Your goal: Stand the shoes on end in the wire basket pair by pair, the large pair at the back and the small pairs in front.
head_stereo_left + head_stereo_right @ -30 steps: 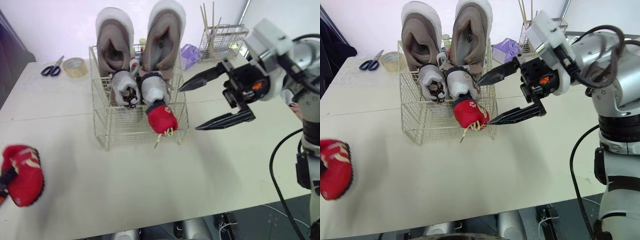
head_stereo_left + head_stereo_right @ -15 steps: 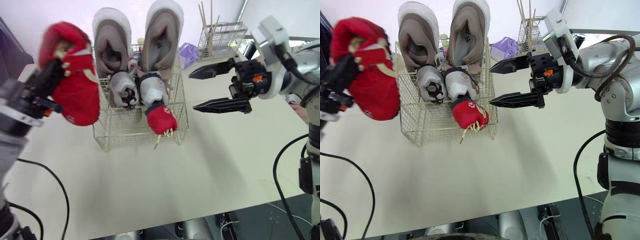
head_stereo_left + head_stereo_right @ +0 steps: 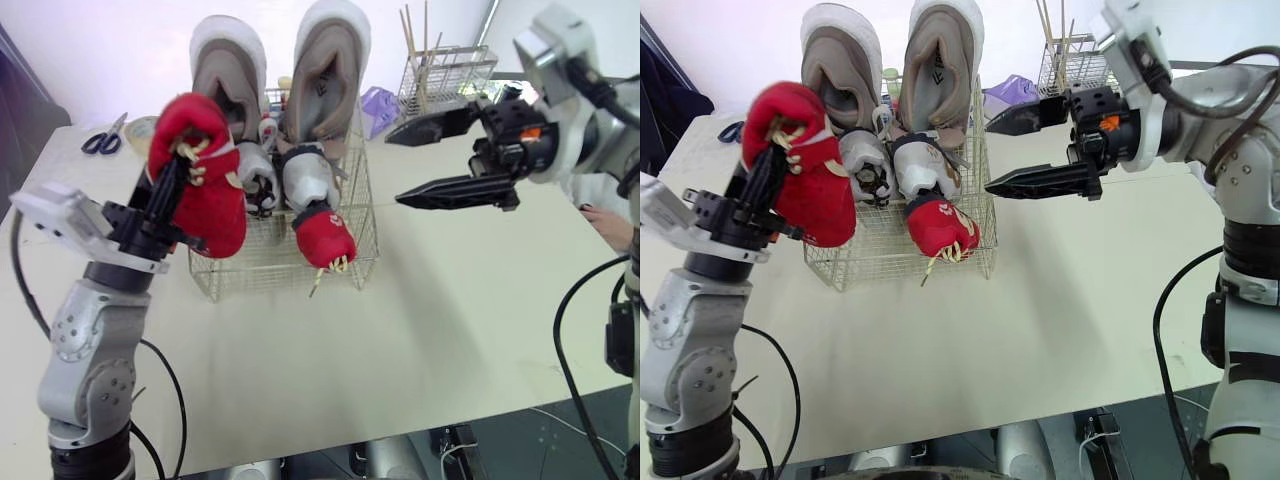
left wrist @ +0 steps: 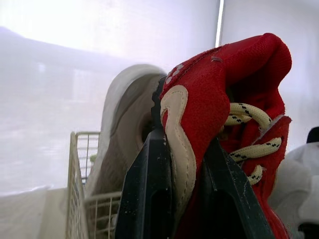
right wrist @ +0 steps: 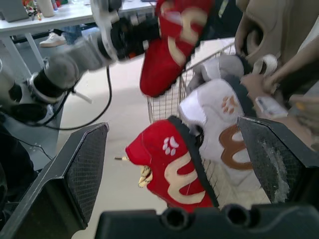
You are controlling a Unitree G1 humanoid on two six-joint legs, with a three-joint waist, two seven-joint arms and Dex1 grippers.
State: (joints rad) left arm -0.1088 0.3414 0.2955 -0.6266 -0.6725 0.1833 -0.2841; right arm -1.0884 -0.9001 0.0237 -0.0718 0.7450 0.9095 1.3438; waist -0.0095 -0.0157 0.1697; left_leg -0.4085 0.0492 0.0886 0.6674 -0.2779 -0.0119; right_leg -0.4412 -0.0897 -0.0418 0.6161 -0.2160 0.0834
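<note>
Shoe (image 3: 205, 190), red one, was pinched in left gripper (image 3: 172, 190), long axis roughly upright, over basket (image 3: 270, 272) near-left corner. Free slot looked just right of it, beside other red shoe (image 3: 322, 238). Right gripper (image 3: 395, 170) spread wide, empty, right of basket.

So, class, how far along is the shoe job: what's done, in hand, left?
Done: the large beige pair stands at the back of the wire basket, the white pair before it, one red shoe in front. In hand: the left gripper holds the second red shoe close to the basket. Left: stand it beside its mate. The right gripper hovers open.
</note>
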